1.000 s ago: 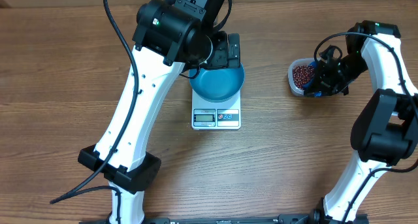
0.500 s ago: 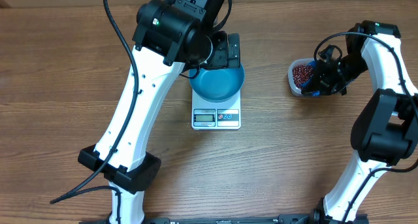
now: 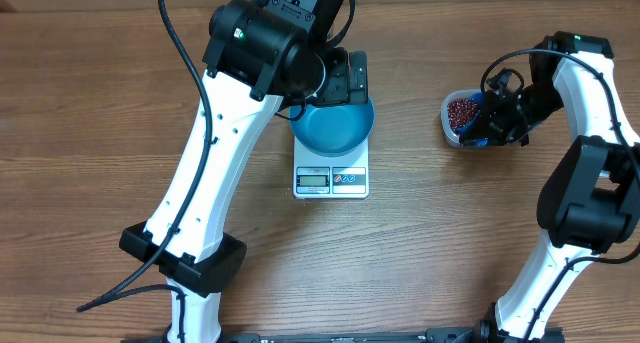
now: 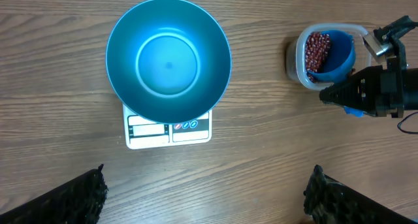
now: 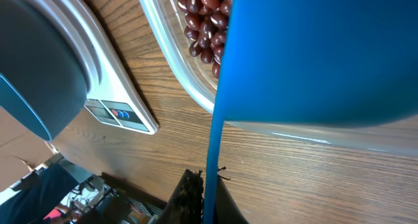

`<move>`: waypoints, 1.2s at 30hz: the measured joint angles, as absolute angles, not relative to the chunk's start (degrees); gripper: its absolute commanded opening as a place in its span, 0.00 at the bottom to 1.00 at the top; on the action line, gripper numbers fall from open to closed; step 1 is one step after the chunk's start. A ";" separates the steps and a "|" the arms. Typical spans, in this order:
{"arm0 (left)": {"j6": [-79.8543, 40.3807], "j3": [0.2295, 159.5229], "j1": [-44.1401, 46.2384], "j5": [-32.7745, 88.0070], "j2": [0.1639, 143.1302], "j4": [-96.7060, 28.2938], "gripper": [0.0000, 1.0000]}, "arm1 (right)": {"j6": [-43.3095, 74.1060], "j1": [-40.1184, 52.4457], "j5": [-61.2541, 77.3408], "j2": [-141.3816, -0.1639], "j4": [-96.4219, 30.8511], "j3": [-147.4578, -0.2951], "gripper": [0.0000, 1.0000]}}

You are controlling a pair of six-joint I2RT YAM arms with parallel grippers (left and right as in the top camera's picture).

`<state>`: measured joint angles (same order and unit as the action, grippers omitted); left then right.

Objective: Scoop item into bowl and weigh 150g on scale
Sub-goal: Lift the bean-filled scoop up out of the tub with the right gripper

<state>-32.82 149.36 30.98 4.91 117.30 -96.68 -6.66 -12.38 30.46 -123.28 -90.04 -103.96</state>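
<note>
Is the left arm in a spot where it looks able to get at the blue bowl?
Probably yes. Its open fingers hang over the bowl, which sits empty on the scale, with nothing between them. The right arm is off to the side at the tub, holding the scoop.

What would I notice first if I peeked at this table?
You'd spot the big, shiny blue bowl first, empty and sitting on a little white scale in the middle of the wooden table. Off to its right, a clear tub holds dark red beans. The right gripper holds a blue scoop dipped inside it.
</note>
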 measured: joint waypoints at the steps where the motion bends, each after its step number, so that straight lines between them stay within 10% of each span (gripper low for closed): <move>1: -32.82 149.36 30.98 4.91 117.30 -96.68 1.00 | -6.66 -12.40 30.52 -123.28 -90.04 -103.96 0.04; 36: -32.38 149.36 30.98 5.37 117.30 -96.68 1.00 | -10.74 -17.61 36.18 -123.28 -90.72 -102.30 0.04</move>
